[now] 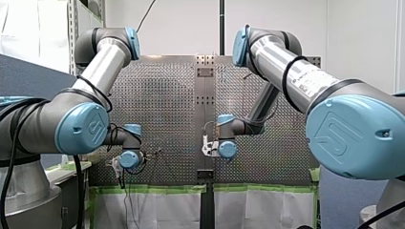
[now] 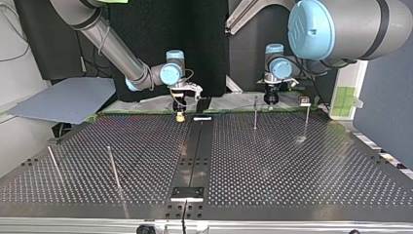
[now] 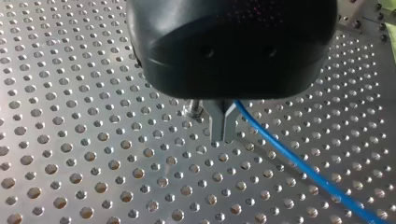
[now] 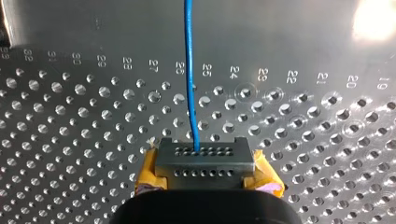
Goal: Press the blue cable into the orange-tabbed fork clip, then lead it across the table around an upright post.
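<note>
- This is a robotics lab or test cell.
- 2 industrial arms, my left arm (image 1: pixel 90 86) and my right arm (image 1: pixel 296 76), reach over a perforated metal desk (image 2: pixel 292 165).
- Engraved numerals (image 4: pixel 236 71) label the hole rows ahead of my right pincer (image 4: pixel 205 168).
- A thin upright post (image 2: pixel 255 113) stands in the desk near my left pincer (image 2: pixel 269 101).
- Green tape (image 1: pixel 157 189) lines the desk edge nearest both pincers.
- Plain white walls (image 1: pixel 181 24) and slotted metal racking (image 1: pixel 72 28) stand beyond them.

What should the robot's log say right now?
left gripper: shut on blue cable; right gripper: shut on blue cable
</note>
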Action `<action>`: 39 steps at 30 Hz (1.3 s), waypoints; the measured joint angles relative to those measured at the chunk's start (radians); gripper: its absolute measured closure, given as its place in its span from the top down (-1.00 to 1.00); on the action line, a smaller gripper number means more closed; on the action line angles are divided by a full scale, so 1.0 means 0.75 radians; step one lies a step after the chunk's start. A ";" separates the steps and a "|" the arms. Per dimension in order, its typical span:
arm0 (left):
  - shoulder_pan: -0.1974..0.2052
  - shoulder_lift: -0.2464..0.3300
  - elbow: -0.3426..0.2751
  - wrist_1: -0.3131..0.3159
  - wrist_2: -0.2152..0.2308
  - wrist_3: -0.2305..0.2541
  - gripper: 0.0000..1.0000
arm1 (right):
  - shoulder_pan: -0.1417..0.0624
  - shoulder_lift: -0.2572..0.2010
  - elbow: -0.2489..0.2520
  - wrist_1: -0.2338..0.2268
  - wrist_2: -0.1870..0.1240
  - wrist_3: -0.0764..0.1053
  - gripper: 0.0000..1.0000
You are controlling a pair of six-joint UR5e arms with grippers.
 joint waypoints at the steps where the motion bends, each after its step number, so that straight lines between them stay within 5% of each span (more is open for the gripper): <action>1: 0.001 0.000 0.000 0.001 0.006 0.000 -1.00 | -0.002 0.000 0.000 0.000 0.000 0.000 -1.00; 6: 0.003 0.000 0.000 0.020 0.049 0.003 -0.91 | -0.009 0.000 0.000 0.003 -0.001 0.000 -1.00; 8: 0.003 0.000 0.001 0.039 0.066 0.005 -0.49 | -0.013 0.000 0.000 0.008 -0.002 -0.001 -1.00; 9: 0.004 0.000 0.001 0.046 0.070 0.006 -0.49 | -0.015 0.000 0.000 0.011 -0.002 -0.002 -1.00; 11: 0.007 0.000 0.000 0.062 0.074 0.002 0.01 | -0.019 0.000 0.000 0.020 -0.002 -0.006 -1.00; 12: 0.009 0.000 0.000 0.071 0.078 0.000 0.01 | -0.021 0.000 0.000 0.023 -0.002 -0.008 -1.00; 14: 0.015 0.000 0.001 0.095 0.088 -0.007 0.62 | -0.026 0.001 0.000 0.032 -0.002 -0.013 -1.00; 15: 0.017 0.000 0.001 0.104 0.090 -0.009 0.62 | -0.028 0.001 0.000 0.036 -0.001 -0.015 -1.00; 16: 0.020 0.000 0.001 0.113 0.088 -0.012 1.00 | -0.030 0.002 0.001 0.041 -0.001 -0.016 -1.00; 27: 0.038 0.000 0.001 0.106 0.013 -0.019 1.00 | -0.070 0.006 0.020 0.064 0.012 -0.030 -1.00; 39: 0.041 0.000 0.001 0.018 0.050 -0.016 1.00 | -0.095 0.014 0.024 0.061 0.011 -0.031 -1.00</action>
